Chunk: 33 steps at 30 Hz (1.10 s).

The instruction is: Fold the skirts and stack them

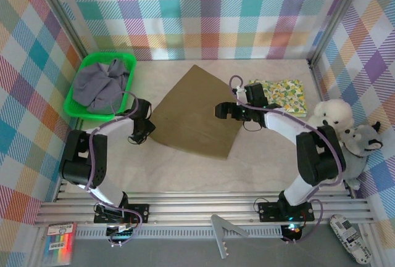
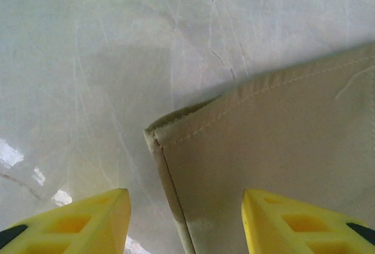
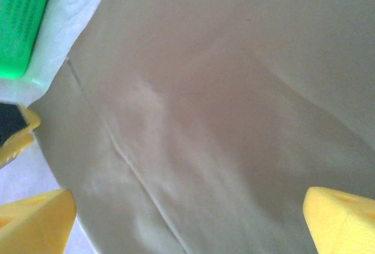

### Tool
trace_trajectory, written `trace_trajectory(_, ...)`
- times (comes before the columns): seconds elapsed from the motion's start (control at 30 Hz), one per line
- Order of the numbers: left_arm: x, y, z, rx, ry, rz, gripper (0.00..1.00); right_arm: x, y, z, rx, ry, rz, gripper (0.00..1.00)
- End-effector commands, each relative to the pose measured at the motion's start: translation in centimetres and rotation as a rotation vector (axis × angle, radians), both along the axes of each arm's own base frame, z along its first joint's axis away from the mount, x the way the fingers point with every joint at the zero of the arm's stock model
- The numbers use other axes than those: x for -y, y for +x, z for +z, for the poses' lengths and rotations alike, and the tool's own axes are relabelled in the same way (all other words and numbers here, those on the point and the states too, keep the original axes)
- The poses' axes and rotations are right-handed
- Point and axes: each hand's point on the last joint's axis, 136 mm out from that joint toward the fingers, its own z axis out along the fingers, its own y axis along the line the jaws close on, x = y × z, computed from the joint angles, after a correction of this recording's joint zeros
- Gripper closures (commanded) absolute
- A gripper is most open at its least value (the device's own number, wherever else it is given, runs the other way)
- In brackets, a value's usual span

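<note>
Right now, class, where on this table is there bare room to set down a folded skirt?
Bare table lies between the olive skirt and the near edge; a smaller patch lies behind it, beside the green basket. The right side is crowded: floral skirt, plush toys.

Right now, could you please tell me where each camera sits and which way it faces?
Top external: above and behind, looking down on the table; left arm and right arm show.
Left wrist: on the left arm, facing down at the corner of the olive-brown skirt; the left gripper shows, fingers open.
Right wrist: on the right arm, facing down across the skirt toward the green basket; the right gripper shows, fingers open.
Both wrist views share the olive-brown skirt.
</note>
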Motion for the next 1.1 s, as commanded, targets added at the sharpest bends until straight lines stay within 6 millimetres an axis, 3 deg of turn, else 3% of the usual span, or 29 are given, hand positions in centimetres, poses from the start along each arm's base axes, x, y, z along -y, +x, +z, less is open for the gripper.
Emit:
trace_trajectory(0.0,-0.4,1.0,-0.4,0.0,0.045,0.023,0.49,0.5,-3.2,-1.5,0.057,-0.18,0.175,0.01)
trace_trajectory(0.07,-0.5,1.3,-0.7,-0.008,0.052,0.024,0.52,0.6,-4.5,-2.0,0.082,-0.249,0.24,0.01)
trace_trajectory(0.23,-0.1,1.7,-1.0,-0.003,0.034,0.028,0.77,1.1,-8.8,-4.1,0.166,-0.503,0.502,0.1)
trace_trajectory(0.33,0.1,1.7,-0.8,0.0,0.022,0.022,0.86,1.6,-11.6,-6.0,0.222,-0.681,0.701,0.12)
trace_trajectory(0.47,0.0,1.3,-0.6,-0.012,0.024,0.023,0.98,0.5,-14.4,-7.3,0.413,-0.733,0.919,0.2)
trace_trajectory(0.57,0.0,1.0,-0.6,-0.012,0.02,0.025,1.0,-0.9,-15.4,-7.1,0.559,-0.7,0.987,0.29)
trace_trajectory(0.63,0.0,1.0,-0.4,-0.011,0.02,0.024,1.0,-1.5,-15.4,-7.1,0.62,-0.705,1.005,0.4)
trace_trajectory(0.73,0.0,0.9,-0.1,-0.008,0.019,0.023,1.0,-1.9,-15.2,-7.8,0.678,-0.743,1.039,0.48)
trace_trajectory(1.07,-0.2,0.8,0.6,0.001,0.032,0.017,1.0,-2.4,-15.2,-9.4,0.689,-0.775,1.095,0.54)
